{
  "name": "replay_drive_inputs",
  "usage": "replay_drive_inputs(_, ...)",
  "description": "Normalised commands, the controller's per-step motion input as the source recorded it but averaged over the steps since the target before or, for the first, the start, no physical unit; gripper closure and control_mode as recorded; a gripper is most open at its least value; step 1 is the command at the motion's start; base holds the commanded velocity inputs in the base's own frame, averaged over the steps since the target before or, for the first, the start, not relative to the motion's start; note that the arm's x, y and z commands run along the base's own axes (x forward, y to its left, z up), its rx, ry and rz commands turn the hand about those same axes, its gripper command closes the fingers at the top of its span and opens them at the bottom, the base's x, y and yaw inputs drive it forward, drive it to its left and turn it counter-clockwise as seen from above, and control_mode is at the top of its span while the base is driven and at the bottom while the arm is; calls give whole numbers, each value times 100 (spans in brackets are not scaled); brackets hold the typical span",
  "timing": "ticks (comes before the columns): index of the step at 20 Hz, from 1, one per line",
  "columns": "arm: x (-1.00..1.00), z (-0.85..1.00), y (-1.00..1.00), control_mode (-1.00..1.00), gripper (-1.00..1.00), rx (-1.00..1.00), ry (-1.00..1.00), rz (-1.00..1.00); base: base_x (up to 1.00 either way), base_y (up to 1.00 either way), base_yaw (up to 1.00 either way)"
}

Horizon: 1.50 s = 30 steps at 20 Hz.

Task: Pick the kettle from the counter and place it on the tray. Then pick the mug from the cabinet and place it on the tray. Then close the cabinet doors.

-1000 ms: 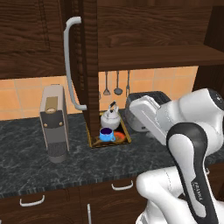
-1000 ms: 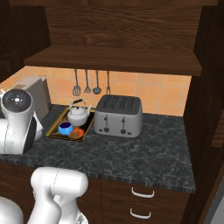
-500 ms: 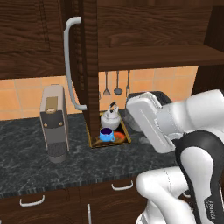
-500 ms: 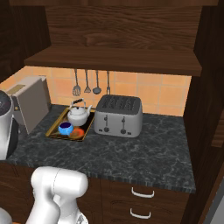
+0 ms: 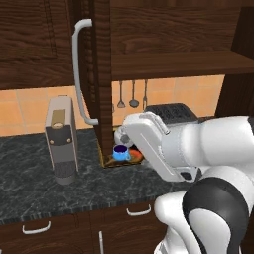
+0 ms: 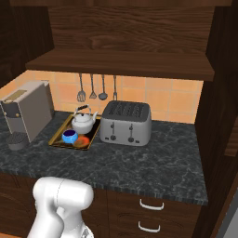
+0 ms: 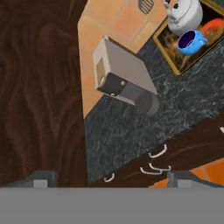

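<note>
Over on the left a grey coffee machine (image 6: 25, 114) stands on the dark marbled counter (image 6: 139, 162), back against the orange tiles. Just right of it sits the gold-rimmed tray (image 6: 58, 139), and both the task pieces are already on it: the silver kettle (image 6: 83, 122) at the back, the blue mug (image 6: 69, 136) in front of it and close beside. Four utensils (image 6: 97, 88) hang on the wall above the tray. Next along, the boxy silver toaster (image 6: 126, 123) stands just beside the tray's right edge.

From the left base view, one of the cabinet doors (image 5: 101, 74) stands open, edge-on, its long silver bar handle (image 5: 79, 74) facing left; the mug (image 5: 119, 152) shows just right of its lower end, with the arm's white wrist crowding in from the right. Above, the cabinet (image 6: 125, 37) shelf lies bare.

In the hand view the gripper (image 7: 111, 177) has its fingertips (image 7: 41, 178) spread wide apart with nothing between them, brown wood grain of the door (image 7: 39, 87) close on the left
</note>
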Motion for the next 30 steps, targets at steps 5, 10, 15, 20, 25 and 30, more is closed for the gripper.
replay_drive_inputs(5, -29, 17, 62, -100, -100, 4, -1, 0, 0, 0, 0)
replay_drive_inputs(10, -15, 15, 57, -100, -100, 12, 2, -1, 0, 0, 0)
replay_drive_inputs(15, 14, 23, 66, -100, -100, 15, 0, 0, 0, 0, 0)
replay_drive_inputs(20, 55, 19, 47, -100, -100, 6, 0, 0, 0, 0, 0)
replay_drive_inputs(25, 56, 21, 4, -100, -100, 0, 0, -2, 0, 0, 0)
replay_drive_inputs(30, 45, 18, -20, -100, -100, 0, 0, -17, 0, 0, 0)
